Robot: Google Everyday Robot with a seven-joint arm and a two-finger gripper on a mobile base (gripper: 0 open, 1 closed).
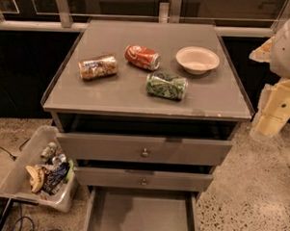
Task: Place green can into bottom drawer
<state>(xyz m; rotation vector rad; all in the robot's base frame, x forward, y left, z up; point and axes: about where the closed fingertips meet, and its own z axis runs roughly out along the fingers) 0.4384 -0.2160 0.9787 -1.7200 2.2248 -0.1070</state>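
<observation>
Grey metal bench (122,94) is pictured before dark windows. A green leafy-patterned drink can (166,85) is laid on its side on top, near a white round bowl (197,60). The shallow grey bottom drawer (140,216) is pulled open below. The cream gripper (275,111) is held off the bench's right edge; it is wide apart.

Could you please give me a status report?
Pincer right of tabletop. Green can lying on it, ungrasped. Bottom drawer open. Red can, bowl close by.

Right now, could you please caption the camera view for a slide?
Green can lies on cabinet top, bottom drawer open, gripper at picture's right edge.
</observation>
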